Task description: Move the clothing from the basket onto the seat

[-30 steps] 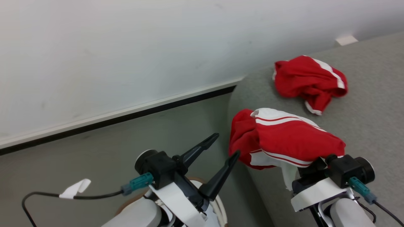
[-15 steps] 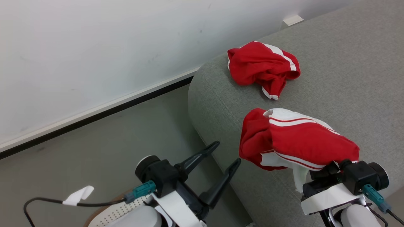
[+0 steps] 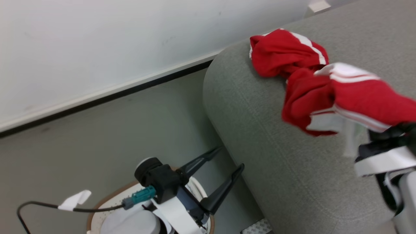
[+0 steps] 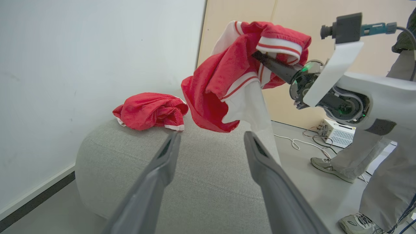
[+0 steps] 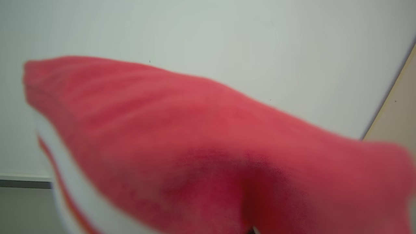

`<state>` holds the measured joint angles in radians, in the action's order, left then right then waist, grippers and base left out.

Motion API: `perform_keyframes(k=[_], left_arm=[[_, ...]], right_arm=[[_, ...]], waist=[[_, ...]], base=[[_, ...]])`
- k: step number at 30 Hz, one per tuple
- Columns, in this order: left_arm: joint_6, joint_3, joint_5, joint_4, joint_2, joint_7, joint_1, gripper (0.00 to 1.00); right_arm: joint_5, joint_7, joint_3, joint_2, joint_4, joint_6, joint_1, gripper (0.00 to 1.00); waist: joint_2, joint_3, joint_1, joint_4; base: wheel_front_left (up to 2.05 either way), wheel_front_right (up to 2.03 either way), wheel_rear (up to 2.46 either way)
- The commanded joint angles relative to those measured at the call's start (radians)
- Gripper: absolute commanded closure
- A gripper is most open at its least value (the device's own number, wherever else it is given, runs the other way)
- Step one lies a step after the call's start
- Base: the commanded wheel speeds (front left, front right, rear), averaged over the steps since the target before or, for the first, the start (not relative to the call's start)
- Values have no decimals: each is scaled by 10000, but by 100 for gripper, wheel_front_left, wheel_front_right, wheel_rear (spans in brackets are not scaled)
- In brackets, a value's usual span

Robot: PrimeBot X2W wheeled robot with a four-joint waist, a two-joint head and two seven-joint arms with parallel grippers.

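While the right gripper [image 4: 260, 58] has its fingers clenched on a bunched fold of one red garment [image 4: 224, 68], that piece hangs in the air above the grey seat [image 3: 276, 156]. Its red bulk and a loose white panel droop toward the cushion. Whether the lowest fold touches the upholstery cannot be told. A second red garment [image 3: 282, 53] already lies crumpled on the seat, close to the rounded end nearest the wall. The left gripper [image 3: 231, 158] carries nothing; its fingers are spread wide and point at the seat's side from low down, over the basket [image 3: 109, 203], whose inside is hidden behind that arm.

The step in hand looks like the carry-and-drop of this second piece, so the task seems well along. Whether more clothing waits in the basket cannot be judged.

The main risk is the drop point. The garment hangs not far from the seat's curved edge, and a release too near it could let the heavy side drag the whole piece down to the floor. Soft cloth may also cling to the fingers as they part — then it would trail back with the arm. A person's legs [image 4: 383, 182] stand beside the seat, near the right arm, so a wide swing there could brush them.
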<state>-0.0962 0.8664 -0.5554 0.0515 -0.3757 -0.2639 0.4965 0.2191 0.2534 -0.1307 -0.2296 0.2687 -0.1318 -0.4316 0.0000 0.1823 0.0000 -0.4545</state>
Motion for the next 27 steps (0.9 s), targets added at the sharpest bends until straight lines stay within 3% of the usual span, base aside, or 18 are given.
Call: perform_keyframes(k=[1,10,17,22,27], left_arm=[[-41,-47,142,-142,-204,53,181,0],[-145,-233,42,-643,-1025,137,373,0],[-179,-489,-86,-1002,-1646,119,510,0],[-201,-716,-189,-1141,-1931,88,524,0],[-237,-834,-164,-1166,-1994,35,521,0]], right_arm=[[-40,-248,302,-289,122,23,-426,100],[-133,-1253,1502,-1289,672,23,-1677,100],[-477,-2146,2176,-1973,1900,23,-2671,100],[-974,-3271,2361,-2331,2876,24,-3339,100],[-1350,-4830,2500,-2269,3562,23,-3657,100]], waist=[[0,599,0,414],[0,1944,0,1308],[0,2978,0,2015],[0,3601,0,2406],[0,3864,0,2612]], base=[[0,0,0],[0,0,0],[0,0,0],[0,0,0],[0,0,0]])
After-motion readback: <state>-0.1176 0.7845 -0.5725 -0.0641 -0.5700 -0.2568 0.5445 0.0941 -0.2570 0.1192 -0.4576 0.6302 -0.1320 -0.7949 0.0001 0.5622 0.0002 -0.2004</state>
